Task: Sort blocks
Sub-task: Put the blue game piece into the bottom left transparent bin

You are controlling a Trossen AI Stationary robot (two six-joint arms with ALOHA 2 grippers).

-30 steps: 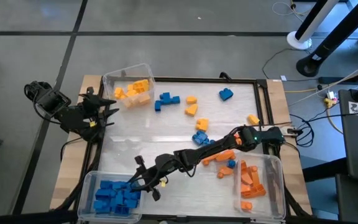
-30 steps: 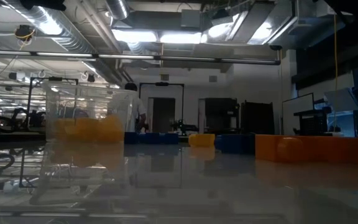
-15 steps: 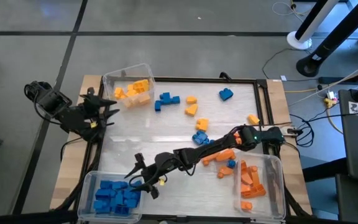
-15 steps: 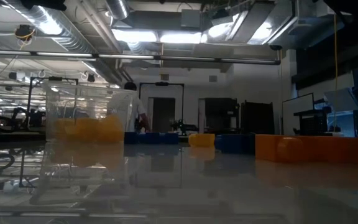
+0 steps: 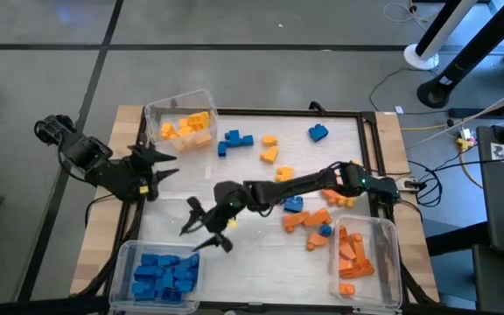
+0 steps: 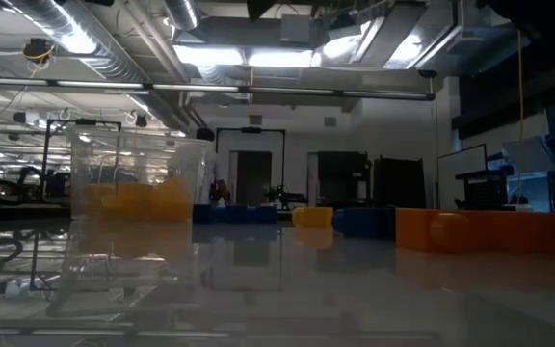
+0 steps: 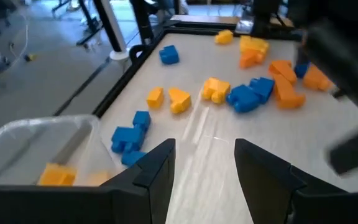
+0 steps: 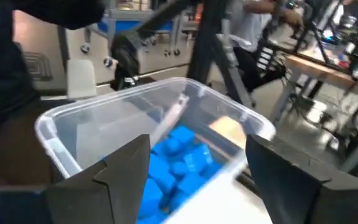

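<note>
Fingers of the right gripper (image 5: pixel 201 232) are spreading wide and empty at lower centre-left, just above the clear plastic bin (image 5: pixel 122 262) of blue studded bricks (image 5: pixel 164 275). Left gripper (image 5: pixel 153 164) is waiting half-open, empty, at left. Best targeting the scattered loose blocks (image 5: pixel 296 198) mid-frame, approaching one squarely.

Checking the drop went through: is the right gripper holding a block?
No. The right gripper is open and empty, above the table beside the bin of blue blocks.

Blue blocks (image 5: pixel 164 272), orange blocks (image 5: pixel 352 251) and yellow blocks (image 5: pixel 188 125) lay sorted in bins, others scattered across the desk (image 5: pixel 252 184).
</note>
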